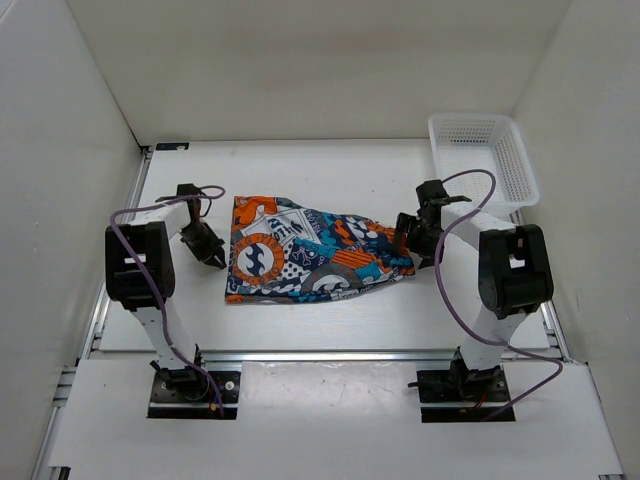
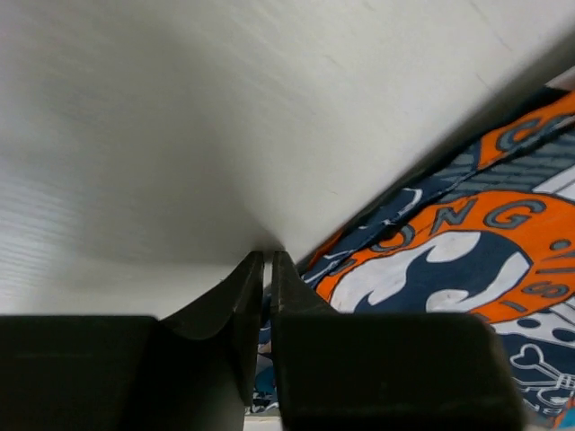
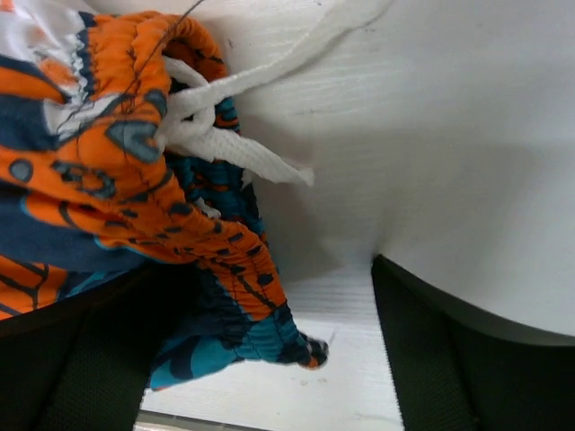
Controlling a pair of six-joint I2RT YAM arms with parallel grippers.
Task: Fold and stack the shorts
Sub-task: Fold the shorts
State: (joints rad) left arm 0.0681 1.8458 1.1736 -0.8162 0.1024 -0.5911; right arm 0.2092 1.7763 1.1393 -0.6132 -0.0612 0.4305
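The shorts point(image 1: 310, 255), printed in teal, orange, white and navy with circle motifs, lie spread flat on the white table point(image 1: 320, 170) between my two arms. My left gripper point(image 1: 214, 258) is at their left edge. In the left wrist view its jaws point(image 2: 266, 256) are closed to a thin slit with cloth showing in it, and the shorts point(image 2: 449, 260) lie just to the right. My right gripper point(image 1: 408, 240) is at their right end. In the right wrist view it point(image 3: 269, 278) is wide open, with the gathered waistband point(image 3: 99, 162) and white drawstring point(image 3: 234, 153) against its left finger.
A white plastic mesh basket point(image 1: 482, 155) stands at the back right of the table, just behind my right arm. White walls close in the table on the left, back and right. A metal rail runs along the near edge.
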